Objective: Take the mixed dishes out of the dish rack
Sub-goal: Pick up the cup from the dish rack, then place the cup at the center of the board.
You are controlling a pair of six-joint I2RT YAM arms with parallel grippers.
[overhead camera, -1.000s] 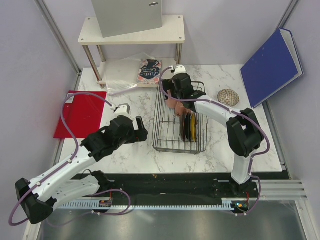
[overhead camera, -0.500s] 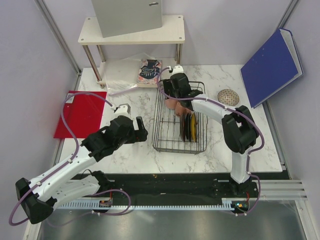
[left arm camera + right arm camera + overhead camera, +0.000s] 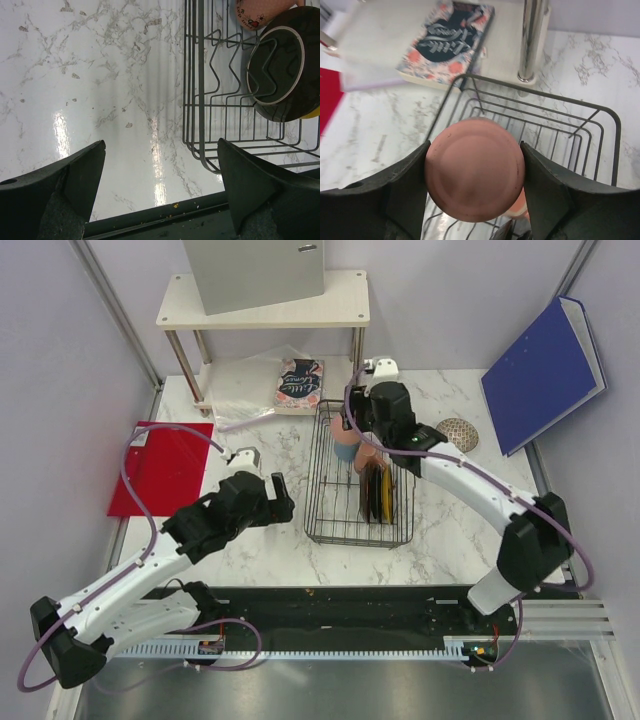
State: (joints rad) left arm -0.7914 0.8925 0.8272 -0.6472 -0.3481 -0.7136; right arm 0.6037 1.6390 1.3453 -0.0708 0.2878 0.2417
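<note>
While the left gripper (image 3: pixel 161 145) hangs wide open with nothing in it over the worktop (image 3: pixel 100 75) left of the rack (image 3: pixel 200 100), the right gripper (image 3: pixel 475 150) is clamped on the one pink cup (image 3: pixel 475 172) above the rack's far end. Count: at least three plates (image 3: pixel 378 495) on edge in the rack, one mug (image 3: pixel 257 12) by them, one bowl (image 3: pixel 460 432) on the worktop to the right. Only the right wrist view shows both fingers touching the cup. Only the left wrist view shows the mug's red print.

left arm (image 3: pixel 120 590): white links, black joints (purple cable (image 3: pixel 124 485) alongside)
right arm (image 3: pixel 465 480): same
fingers (image 3: pixel 65 185): black wedges
</note>
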